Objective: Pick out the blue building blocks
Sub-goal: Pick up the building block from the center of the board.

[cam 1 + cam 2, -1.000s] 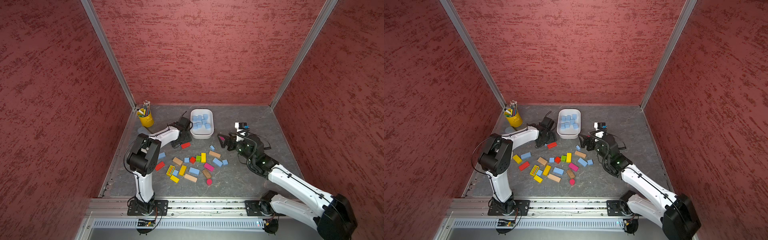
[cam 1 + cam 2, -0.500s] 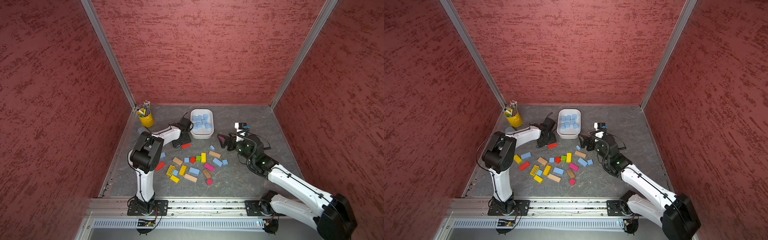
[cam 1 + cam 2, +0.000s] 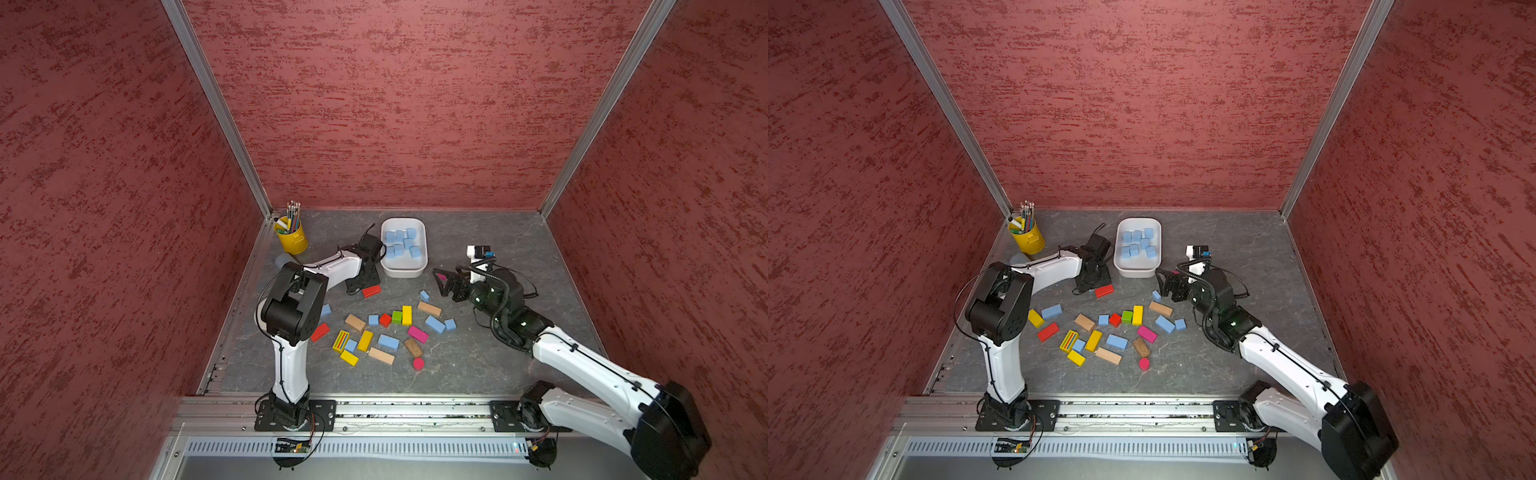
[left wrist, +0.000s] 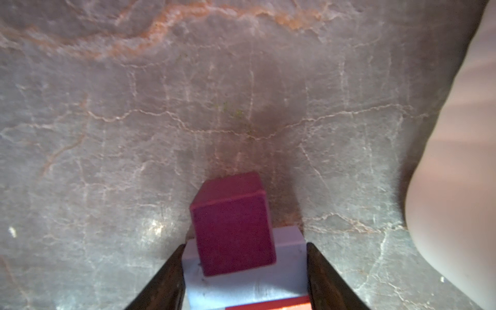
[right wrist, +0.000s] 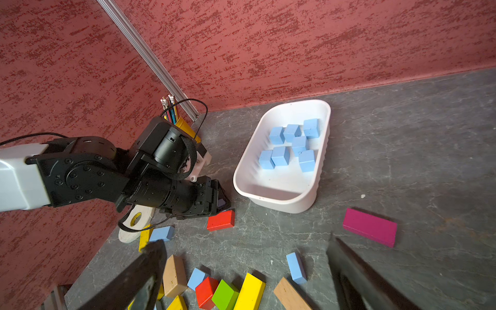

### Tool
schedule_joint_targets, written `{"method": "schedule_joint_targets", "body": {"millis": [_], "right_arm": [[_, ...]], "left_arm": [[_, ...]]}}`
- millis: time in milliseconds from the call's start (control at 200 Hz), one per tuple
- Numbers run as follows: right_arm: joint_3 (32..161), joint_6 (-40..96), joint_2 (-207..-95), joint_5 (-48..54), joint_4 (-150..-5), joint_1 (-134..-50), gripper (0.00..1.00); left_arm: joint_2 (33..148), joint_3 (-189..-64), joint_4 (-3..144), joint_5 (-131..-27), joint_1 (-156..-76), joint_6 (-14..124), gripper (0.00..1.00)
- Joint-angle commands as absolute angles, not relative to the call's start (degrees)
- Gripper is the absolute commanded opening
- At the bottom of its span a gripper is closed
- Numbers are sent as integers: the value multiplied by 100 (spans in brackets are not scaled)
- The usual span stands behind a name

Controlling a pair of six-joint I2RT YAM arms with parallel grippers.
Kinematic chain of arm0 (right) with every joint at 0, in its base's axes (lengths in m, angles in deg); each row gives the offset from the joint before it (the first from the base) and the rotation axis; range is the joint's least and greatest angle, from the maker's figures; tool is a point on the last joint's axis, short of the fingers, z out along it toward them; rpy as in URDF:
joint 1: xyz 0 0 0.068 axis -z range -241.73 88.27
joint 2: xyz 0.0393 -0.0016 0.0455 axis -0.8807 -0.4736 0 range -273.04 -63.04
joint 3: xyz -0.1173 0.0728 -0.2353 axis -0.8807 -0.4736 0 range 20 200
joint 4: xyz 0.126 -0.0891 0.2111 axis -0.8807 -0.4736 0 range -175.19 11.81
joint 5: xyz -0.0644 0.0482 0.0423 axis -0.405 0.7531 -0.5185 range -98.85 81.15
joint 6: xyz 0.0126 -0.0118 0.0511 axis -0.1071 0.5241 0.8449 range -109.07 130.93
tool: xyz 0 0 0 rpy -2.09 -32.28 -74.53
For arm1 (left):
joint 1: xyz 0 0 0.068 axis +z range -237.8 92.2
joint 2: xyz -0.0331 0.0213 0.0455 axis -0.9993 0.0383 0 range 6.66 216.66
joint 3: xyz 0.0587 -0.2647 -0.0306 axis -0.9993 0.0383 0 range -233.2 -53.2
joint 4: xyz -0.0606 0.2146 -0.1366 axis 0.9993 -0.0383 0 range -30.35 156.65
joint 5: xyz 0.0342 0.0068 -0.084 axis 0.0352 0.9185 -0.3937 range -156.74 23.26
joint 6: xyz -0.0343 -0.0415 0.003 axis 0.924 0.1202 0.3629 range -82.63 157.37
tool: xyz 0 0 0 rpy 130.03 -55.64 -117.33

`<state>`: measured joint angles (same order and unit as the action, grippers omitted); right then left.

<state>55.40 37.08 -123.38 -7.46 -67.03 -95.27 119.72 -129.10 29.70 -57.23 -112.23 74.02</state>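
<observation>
While left gripper has pale blue block btwn jaws, maroon cube at jaw tips (poss. clamped, can't tell), right gripper jaws stand wide apart.

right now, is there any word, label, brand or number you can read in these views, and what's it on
None can be read in any view.
White tape roll: dark marks on its yellow inner ring, too blurred to read.
Blue wooden blocks in the white plastic tray: plain, no print visible.
</observation>
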Motion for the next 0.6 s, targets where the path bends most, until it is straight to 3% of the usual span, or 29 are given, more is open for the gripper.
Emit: {"method": "schedule_joint_targets", "body": {"millis": [0, 245, 591], "right_arm": [[5489, 3738, -12351, -683, -6504, -9539, 94], [5485, 3747, -12321, -696, -6518, -9539, 94], [5314, 3728, -11939, -1000, -6517, -9539, 95]], "left_arm": [[11936, -12852, 2965, -5750, -11197, 7391, 59], [11539, -12743, 3070, -5905, -11206, 7351, 45], [10670, -12905, 2967, -5835, -11373, 7066, 43]]}}
